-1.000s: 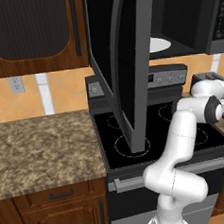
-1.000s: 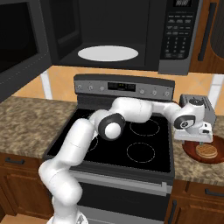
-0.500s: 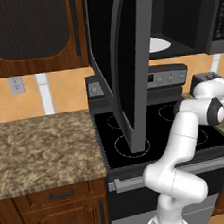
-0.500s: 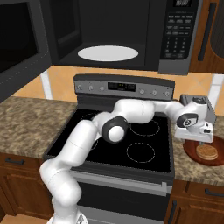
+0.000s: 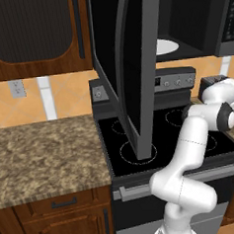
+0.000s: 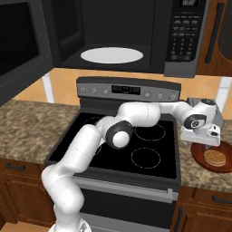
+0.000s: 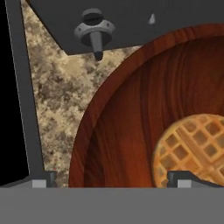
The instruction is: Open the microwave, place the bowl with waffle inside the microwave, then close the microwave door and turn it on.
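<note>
On the speckled granite counter [image 6: 199,174] to the right of the stove sits the bowl with waffle [image 6: 213,158]: a reddish-brown round bowl with a golden grid-patterned waffle [image 7: 192,148] lying flat in its bottom. The gripper [image 6: 202,139] hangs directly above the bowl's left rim, pointing downward. Seen from the hand view, its two dark fingertips [image 7: 43,178] stand spread to their widest, one over the counter just outside the bowl's edge and the other over the waffle; nothing is held between them.

Behind the bowl, the hand view shows a dark-grey toaster [image 7: 131,22] with a small lever knob on its side, standing close to the bowl's far rim.

The black glass-top stove [image 6: 131,147] lies to the left of the bowl, with its control panel at the back. Above it the microwave [image 6: 136,36] stands with its cavity exposed; the white turntable plate [image 6: 112,55] is bare. The microwave door [image 5: 128,73] is swung fully out toward the left, edge-on in the left base view. The button panel [image 6: 183,38] sits on the microwave's right side.
</note>
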### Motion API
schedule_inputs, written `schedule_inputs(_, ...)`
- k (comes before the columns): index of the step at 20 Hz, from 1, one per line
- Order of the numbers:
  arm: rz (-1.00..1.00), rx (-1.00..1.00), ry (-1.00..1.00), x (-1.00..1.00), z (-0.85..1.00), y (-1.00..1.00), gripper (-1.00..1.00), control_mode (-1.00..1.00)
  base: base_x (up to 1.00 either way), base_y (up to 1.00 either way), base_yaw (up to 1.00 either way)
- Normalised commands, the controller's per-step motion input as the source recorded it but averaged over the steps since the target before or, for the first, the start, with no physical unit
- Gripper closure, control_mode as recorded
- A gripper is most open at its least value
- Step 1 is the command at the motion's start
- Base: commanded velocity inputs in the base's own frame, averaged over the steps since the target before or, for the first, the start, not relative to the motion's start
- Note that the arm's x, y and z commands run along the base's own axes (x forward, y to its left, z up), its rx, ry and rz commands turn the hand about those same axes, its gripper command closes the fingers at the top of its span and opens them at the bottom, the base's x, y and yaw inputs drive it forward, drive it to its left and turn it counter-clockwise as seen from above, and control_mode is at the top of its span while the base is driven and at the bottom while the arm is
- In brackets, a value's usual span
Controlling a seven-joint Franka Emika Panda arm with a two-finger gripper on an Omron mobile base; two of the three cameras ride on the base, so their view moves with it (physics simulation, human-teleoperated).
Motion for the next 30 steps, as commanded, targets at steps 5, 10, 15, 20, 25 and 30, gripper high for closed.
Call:
schedule_inputs(5,-0.07,-0.13,0.0,0.01,-0.11,0.04,-1.0,-1.0,0.0,0.0,0.0)
schedule_inputs(10,-0.03,-0.1,0.0,0.06,-0.08,0.12,-1.0,-1.0,0.0,0.0,0.0)
schedule_inputs(15,0.0,-0.02,0.0,0.0,0.0,0.28,-1.0,-1.0,0.0,0.0,0.0)
schedule_inputs(20,0.0,-0.08,0.04,0.08,-0.12,0.04,-1.0,-1.0,0.0,0.0,0.0)
schedule_inputs(25,-0.02,-0.08,0.0,0.11,-0.25,0.0,-1.0,-1.0,0.0,0.0,0.0)
schedule_inputs(30,-0.05,-0.04,0.0,0.04,-0.18,-0.11,-1.0,-1.0,0.0,0.0,0.0)
